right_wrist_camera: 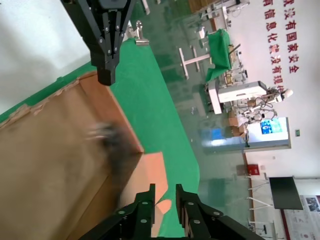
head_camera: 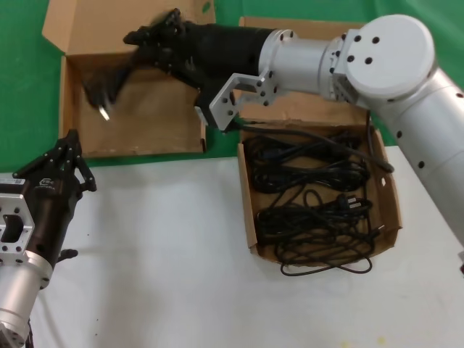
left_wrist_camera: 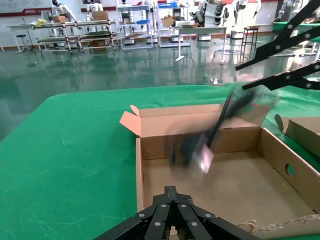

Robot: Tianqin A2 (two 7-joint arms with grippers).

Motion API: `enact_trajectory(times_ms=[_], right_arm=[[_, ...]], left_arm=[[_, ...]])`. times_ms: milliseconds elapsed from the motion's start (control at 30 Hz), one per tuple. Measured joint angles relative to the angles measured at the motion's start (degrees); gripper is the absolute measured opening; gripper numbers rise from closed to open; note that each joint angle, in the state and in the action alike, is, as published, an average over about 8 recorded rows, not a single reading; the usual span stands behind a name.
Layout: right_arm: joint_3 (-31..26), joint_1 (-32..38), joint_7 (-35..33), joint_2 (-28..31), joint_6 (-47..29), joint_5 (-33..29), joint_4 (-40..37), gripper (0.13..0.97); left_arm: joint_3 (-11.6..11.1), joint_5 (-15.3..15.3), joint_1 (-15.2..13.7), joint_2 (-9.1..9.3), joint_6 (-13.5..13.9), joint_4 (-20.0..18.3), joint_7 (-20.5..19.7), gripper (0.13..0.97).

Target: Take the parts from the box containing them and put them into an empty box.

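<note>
Cables (head_camera: 312, 196) are piled in a black tangle in the square box (head_camera: 246, 210) at centre right of the head view, and one more cable (head_camera: 109, 80) is dropping apart from them at upper left. At the far left edge, well above the white table (head_camera: 159, 239), the left gripper (head_camera: 71, 139) sits with its fingers drawn together to a point, holding nothing, just short of the near wall of the wide box (head_camera: 69, 109). That box lies on the green cloth (head_camera: 22, 109) at upper left with its lid folded back. Inside it the single cable drops, blurred, with its pale plug (head_camera: 104, 112) close to the cardboard floor. The cable comes down from the right gripper (head_camera: 134, 36), which reaches across from the right over the far part of the wide box, fingers slightly parted and off the cable. The square box sits on the white table with a few loops spilling over its near edge.
</note>
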Motion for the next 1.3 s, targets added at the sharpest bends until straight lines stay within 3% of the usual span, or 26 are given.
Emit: enact_trajectory(times_ms=[333,467,833,1033,1167,1300], right_arm=[[2.3,-2.1,-0.1,1.6,2.2,1.6,1.9,0.299],[4.2,-4.6,5.0,3.6,4.7,1.3,6.5,0.341],[8.7,-13.2,23.4,8.4,11.4,-5.0,20.1,0.571],[9.6,-15.3,26.2,8.8,12.3,-5.2,21.6,0.729],[10.5,-17.2,27.7,8.9,13.4,-4.1,22.2,0.729],[11.6,-19.6,29.5,9.0,14.6,-2.8,22.9,0.8]], left_arm=[[0.0,0.0,0.0,0.0,0.0,0.0,0.0,0.145],[0.0,0.0,0.0,0.0,0.0,0.0,0.0,0.145],[0.0,0.0,0.0,0.0,0.0,0.0,0.0,0.145],[0.0,0.0,0.0,0.0,0.0,0.0,0.0,0.154],[0.0,-0.1,0.0,0.0,-0.1,0.0,0.0,0.171],[-0.1,-0.1,0.1,0.0,-0.1,0.0,0.0,0.192]])
